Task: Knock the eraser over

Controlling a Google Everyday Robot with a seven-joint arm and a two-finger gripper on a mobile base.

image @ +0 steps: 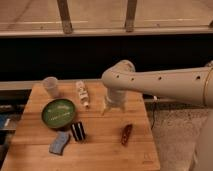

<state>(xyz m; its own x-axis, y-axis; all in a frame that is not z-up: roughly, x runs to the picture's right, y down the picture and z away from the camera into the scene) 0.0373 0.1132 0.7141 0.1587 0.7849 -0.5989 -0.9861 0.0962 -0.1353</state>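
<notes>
Hanging above the rear middle of the bench (102,150), the hand (114,106) points downward from the cream arm (165,82), which reaches in from the right.

Camera view (the only one):
- Hand state: part open, holding nothing. It sits just right of the white tube (82,93) and is apart from everything lying on the bench.
- The eraser (78,131) is at front left, apparently standing on a narrow face, just beside the front rim of the green dish (58,112). The blue-grey pad (59,142) lies just in front and to its left.
- The reddish-brown oblong (126,134) lies on the right, well apart from the eraser. The clear cup (50,86) stands at the rear left corner.

Judgement: the task has not begun, since the eraser looks upright and the hand is well apart from it. The raised, downward pose probably lets the hand pass over the tube and dish. The open side of the eraser faces right and rearward, so a sideways push from there should tip it. The risk is nudging the dish or pad instead.
</notes>
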